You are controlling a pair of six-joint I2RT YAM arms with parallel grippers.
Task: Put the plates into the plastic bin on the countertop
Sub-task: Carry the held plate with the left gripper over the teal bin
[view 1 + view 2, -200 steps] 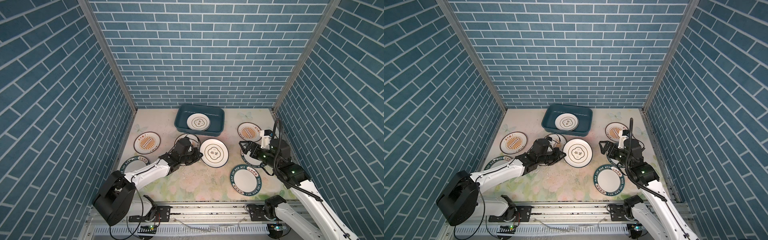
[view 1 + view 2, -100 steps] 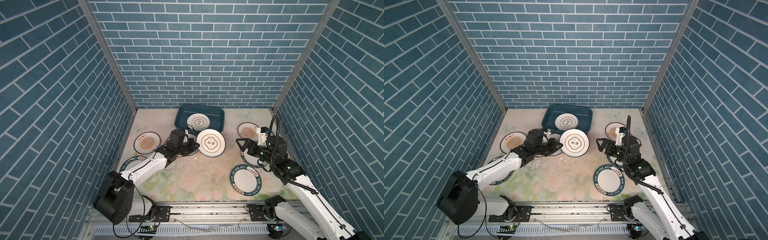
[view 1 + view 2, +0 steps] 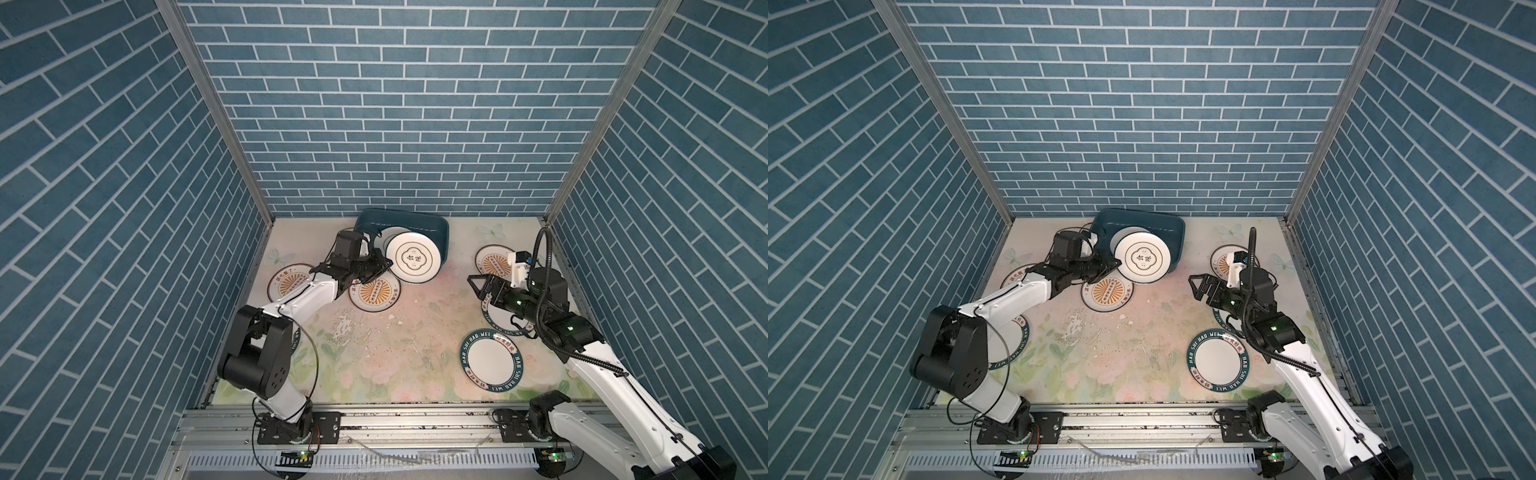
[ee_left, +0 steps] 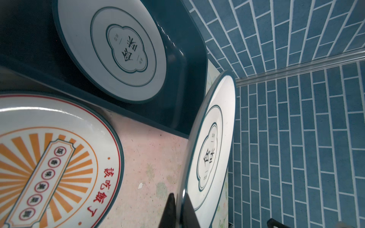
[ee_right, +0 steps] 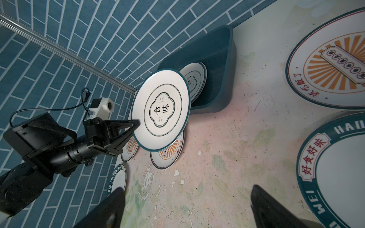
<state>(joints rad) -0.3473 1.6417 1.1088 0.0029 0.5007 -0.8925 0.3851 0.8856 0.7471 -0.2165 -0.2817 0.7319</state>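
- Gripping a quatrefoil plate [image 3: 412, 257] [image 5: 161, 112] by its rim at the plate's 8 o'clock side, the left pincer [image 3: 386, 264] is closed. The plate is raised and tilted. In both top views it overlaps the near wall of the plastic bin [image 3: 444, 232].
- The bin stands at 12 o'clock of the table [image 3: 399, 353], by the back wall. A second quatrefoil plate [image 4: 110, 49] lies inside it.
- Below the held plate a sunburst plate [image 3: 374, 293] lies flat on the table. Another sunburst plate [image 3: 286, 282] is at its 9 o'clock, partly covered by the left arm.
- The right pincer [image 3: 476, 286] is wide open and holds nothing, at 3 o'clock of the table.
- Near it are a third sunburst plate [image 3: 492, 259] at its 1 o'clock and a green-lettered plate [image 3: 492, 365] at its 6 o'clock.
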